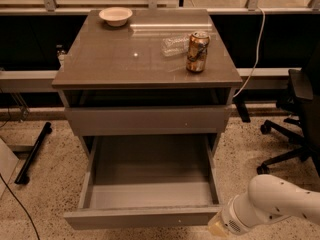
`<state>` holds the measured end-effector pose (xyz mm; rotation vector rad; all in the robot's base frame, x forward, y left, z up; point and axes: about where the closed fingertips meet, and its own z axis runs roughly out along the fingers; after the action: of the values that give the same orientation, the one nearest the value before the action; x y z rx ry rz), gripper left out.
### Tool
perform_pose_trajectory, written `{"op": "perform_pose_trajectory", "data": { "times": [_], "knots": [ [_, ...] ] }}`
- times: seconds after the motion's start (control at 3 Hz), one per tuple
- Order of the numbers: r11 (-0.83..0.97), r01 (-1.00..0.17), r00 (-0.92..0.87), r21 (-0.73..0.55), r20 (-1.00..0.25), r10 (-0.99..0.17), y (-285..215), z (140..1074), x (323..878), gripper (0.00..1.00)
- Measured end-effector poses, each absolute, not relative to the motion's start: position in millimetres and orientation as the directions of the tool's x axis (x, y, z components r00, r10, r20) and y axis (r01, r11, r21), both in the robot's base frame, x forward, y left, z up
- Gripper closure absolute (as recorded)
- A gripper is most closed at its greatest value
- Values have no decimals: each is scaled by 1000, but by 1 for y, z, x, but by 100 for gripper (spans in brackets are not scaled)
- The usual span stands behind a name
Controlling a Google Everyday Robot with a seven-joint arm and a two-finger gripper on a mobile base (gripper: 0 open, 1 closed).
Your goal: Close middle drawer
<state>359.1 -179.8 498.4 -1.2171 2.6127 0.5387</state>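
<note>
The middle drawer is pulled far out of the grey cabinet. Its low flat front panel faces me, with a tiny pale dot right of centre. Its plain grey box inside holds nothing that I can see. My gripper is at the bottom of the view, on the end of the white arm. It is right at the right end of the drawer's front panel, and its tip is just inside the frame edge.
Another grey drawer front sits above, under the cabinet top. On top stand a drink can, a clear crumpled wrapper and a white bowl. An office chair stands right, a black stand leg left.
</note>
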Motion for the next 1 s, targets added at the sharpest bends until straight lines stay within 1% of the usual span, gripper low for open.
{"op": "perform_pose_trajectory", "data": {
  "times": [0.33,0.67,1.0],
  "knots": [
    [626,-733,-678,266,-362,-640,-178,451,374,100],
    [633,-714,-697,299,-394,-600,-174,406,402,100],
    [633,-714,-697,299,-394,-600,-174,406,402,100]
  ]
}}
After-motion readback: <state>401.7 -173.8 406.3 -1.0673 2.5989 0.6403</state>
